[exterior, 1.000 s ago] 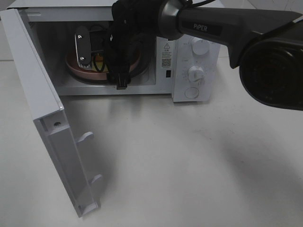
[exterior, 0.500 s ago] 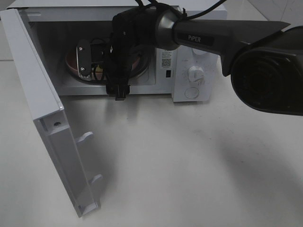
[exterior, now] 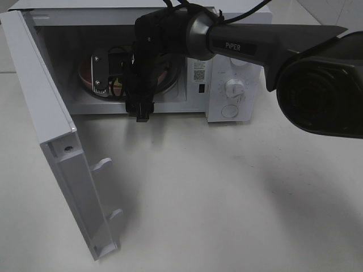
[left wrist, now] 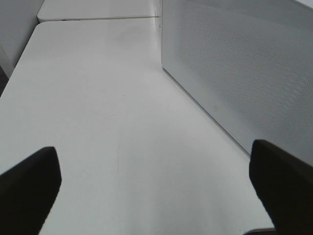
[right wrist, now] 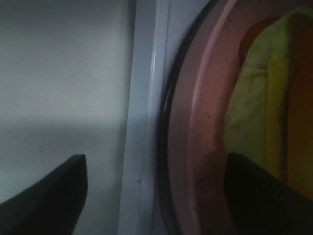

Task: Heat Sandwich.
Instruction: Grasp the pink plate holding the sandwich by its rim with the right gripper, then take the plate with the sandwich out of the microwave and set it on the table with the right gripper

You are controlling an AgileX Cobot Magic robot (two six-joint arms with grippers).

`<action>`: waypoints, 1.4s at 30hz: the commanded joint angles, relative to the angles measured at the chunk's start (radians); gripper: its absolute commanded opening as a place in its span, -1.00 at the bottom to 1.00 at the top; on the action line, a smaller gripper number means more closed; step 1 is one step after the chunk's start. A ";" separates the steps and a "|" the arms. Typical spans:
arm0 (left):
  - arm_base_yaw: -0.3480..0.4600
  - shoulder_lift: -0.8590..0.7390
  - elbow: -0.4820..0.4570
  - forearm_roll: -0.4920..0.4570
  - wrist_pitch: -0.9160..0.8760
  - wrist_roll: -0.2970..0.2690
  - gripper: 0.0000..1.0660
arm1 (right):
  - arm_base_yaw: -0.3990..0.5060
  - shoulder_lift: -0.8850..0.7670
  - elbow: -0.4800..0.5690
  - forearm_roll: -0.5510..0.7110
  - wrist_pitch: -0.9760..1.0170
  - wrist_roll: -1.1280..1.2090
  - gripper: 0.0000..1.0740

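- Since one second ago your right arm (exterior: 255, 42) has come down a little in the high view. Its pale finger (exterior: 100, 73) inside the microwave (exterior: 227, 73) stood tilted then and stands nearly upright now.
- Your left gripper (left wrist: 156, 183) shows only in its own wrist view. The two dark tips are far apart with nothing between them, above the white table (left wrist: 98, 98). A white dotted panel (left wrist: 234, 68) stands near; you cannot tell from this view whether it is the door or a side wall.
- On the left of the high view the door (exterior: 39, 85) hangs fully open.
- In the cavity lies the pink plate (exterior: 85, 76). The high view hides most of it behind the wrist, and the food hardly shows there.
- What is hidden there, the right wrist view gives you: the sandwich (right wrist: 259, 107) lies on the plate, yellow-green filling towards the camera.
- That same view shows your right gripper (right wrist: 155, 196) wide open, holding nothing. One tip is outside the plate's rim, the other over the plate beside the sandwich; whether it touches, you cannot tell.
- At the right, the knobs (exterior: 233, 88) show only in the high view.
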 commanded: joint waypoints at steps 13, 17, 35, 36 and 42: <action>-0.008 -0.022 0.004 -0.002 -0.006 -0.002 0.94 | 0.000 0.001 -0.008 0.014 0.008 0.091 -0.99; -0.008 -0.022 0.004 -0.002 -0.006 -0.002 0.94 | 0.000 0.001 -0.008 0.014 0.023 0.089 -0.99; -0.008 -0.022 0.004 -0.002 -0.006 -0.002 0.94 | 0.003 -0.032 -0.002 0.021 0.109 -0.112 -0.99; -0.008 -0.022 0.004 -0.002 -0.006 -0.002 0.94 | 0.003 -0.038 -0.002 0.031 0.110 -0.124 -0.99; -0.008 -0.022 0.004 -0.002 -0.006 -0.002 0.94 | 0.003 -0.082 0.026 0.069 0.098 -0.207 -0.99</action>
